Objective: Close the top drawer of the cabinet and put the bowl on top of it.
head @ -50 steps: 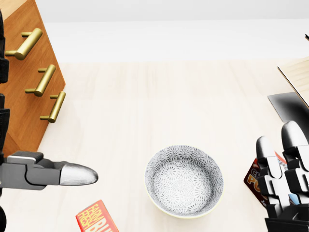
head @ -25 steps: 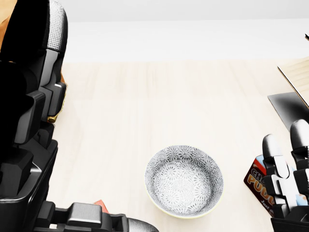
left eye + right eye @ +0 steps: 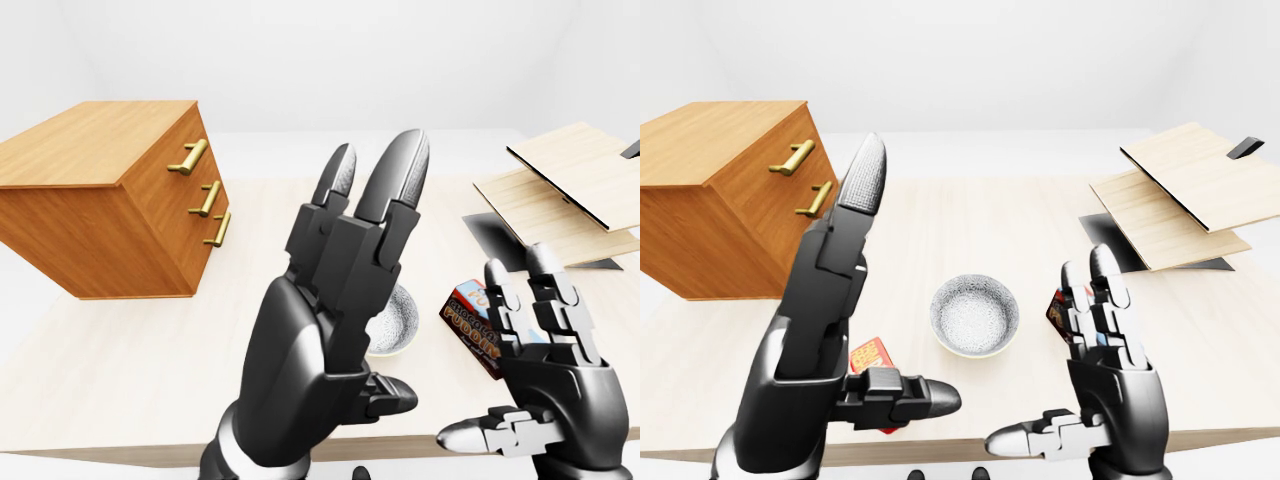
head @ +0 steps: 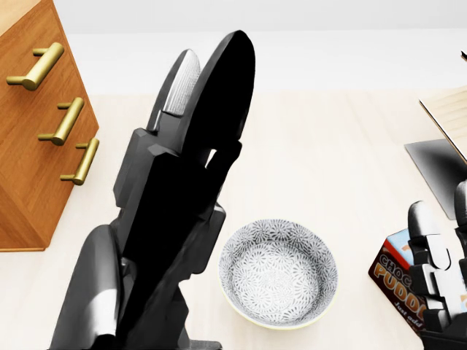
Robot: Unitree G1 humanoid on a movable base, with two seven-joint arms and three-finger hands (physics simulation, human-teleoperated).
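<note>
The wooden cabinet (image 3: 100,200) with three brass handles stands at the left of the table, and all its drawer fronts look flush. The patterned grey bowl (image 3: 975,315) sits upright on the table, mid-view, with nothing in it. My left hand (image 3: 350,270) is raised close to the cameras with its fingers stretched upward and its thumb out, open. It hides most of the bowl in the left-eye view. My right hand (image 3: 1080,370) stands open to the right of the bowl, palm toward it, apart from it.
A chocolate pudding box (image 4: 398,281) lies right of the bowl, partly behind my right fingers. A red box (image 3: 872,355) peeks out behind my left hand. Stacked wooden boards (image 3: 1170,190) on a dark sheet (image 3: 1110,240) occupy the right. The table's edge (image 3: 970,440) runs along the bottom.
My left hand swept up from the lower left of the head view and now stands upright left of the bowl, uncovering the cabinet again. My right hand shifted slightly to the right. The bowl stayed put.
</note>
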